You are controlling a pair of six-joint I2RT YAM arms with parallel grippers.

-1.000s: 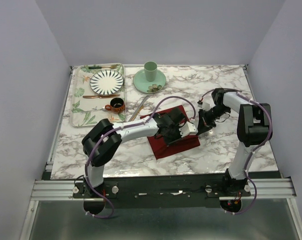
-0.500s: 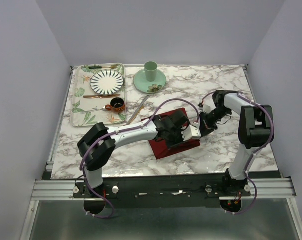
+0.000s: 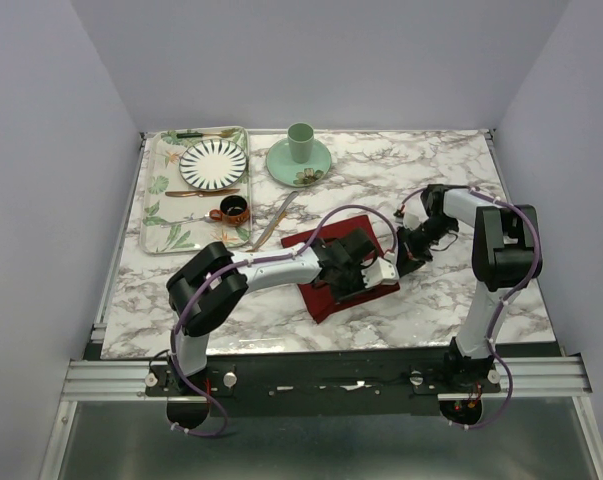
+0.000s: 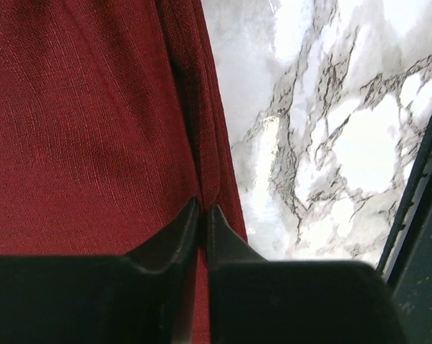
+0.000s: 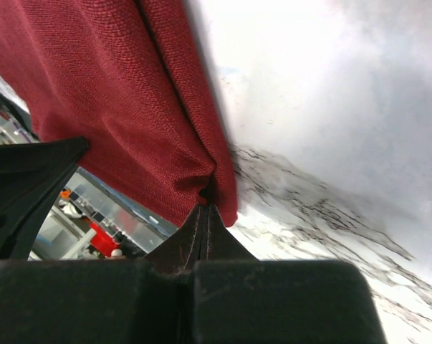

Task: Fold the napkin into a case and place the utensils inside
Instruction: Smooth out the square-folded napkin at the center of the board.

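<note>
The dark red napkin [image 3: 321,296] lies partly folded in the middle of the marble table. My left gripper [image 3: 379,272] is at its right near edge. In the left wrist view its jaws [image 4: 203,206] are shut on a folded edge of the cloth [image 4: 87,107]. My right gripper [image 3: 407,250] is at the cloth's right near corner. In the right wrist view it [image 5: 203,209] is shut on a bunched edge of the napkin [image 5: 108,93]. The slim silver knife [image 3: 277,217] lies slantwise left of the napkin. I cannot make out the gold spoon apart from it.
A leaf-print tray [image 3: 161,215] at the far left holds a striped plate [image 3: 213,164], a small brown cup [image 3: 233,209], a brown-gold utensil [image 3: 201,192] and a green-handled utensil [image 3: 196,134]. A green cup on a saucer [image 3: 300,150] stands at the back.
My left gripper has barely moved and is still shut on the cloth's near edge. The napkin lies almost where it was. My right gripper has shifted slightly.
</note>
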